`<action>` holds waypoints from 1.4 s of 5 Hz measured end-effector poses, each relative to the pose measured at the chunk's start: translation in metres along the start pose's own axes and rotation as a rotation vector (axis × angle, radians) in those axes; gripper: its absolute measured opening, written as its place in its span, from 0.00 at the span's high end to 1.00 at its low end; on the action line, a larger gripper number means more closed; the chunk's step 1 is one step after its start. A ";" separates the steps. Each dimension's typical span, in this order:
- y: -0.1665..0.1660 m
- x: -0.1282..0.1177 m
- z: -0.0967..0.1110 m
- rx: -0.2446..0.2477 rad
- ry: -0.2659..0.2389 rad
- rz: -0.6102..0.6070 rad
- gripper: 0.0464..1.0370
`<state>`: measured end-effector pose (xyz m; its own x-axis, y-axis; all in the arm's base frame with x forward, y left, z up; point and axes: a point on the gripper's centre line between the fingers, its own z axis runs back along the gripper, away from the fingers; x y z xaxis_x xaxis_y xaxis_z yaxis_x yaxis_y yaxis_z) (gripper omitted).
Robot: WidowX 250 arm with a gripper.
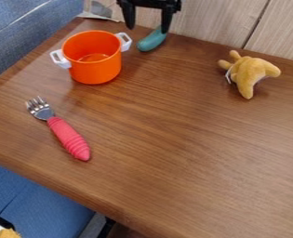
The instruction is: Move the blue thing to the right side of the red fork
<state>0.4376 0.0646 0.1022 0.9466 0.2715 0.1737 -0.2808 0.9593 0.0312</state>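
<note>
Blue thing (151, 41) diagonal, lower end leftward

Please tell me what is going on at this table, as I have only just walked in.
A robot arm's gripper hangs open over the far edge of the wooden table, one finger close by the upper end of the blue-green thing. It does not look gripped, though I can't tell whether they touch. The task is to put that thing to the right of the red fork, and it is not there yet. An orange pot and a tan plush toy also sit on the table.
</note>
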 end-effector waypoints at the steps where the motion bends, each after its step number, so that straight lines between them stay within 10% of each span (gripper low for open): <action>1: -0.006 -0.001 -0.017 -0.027 0.046 -0.036 0.09; 3: -0.004 0.001 -0.021 -0.012 0.031 -0.032 0.61; 7: -0.049 -0.033 0.019 -0.131 0.017 -0.090 0.61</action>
<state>0.4174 0.0071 0.1137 0.9698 0.1842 0.1597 -0.1727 0.9814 -0.0832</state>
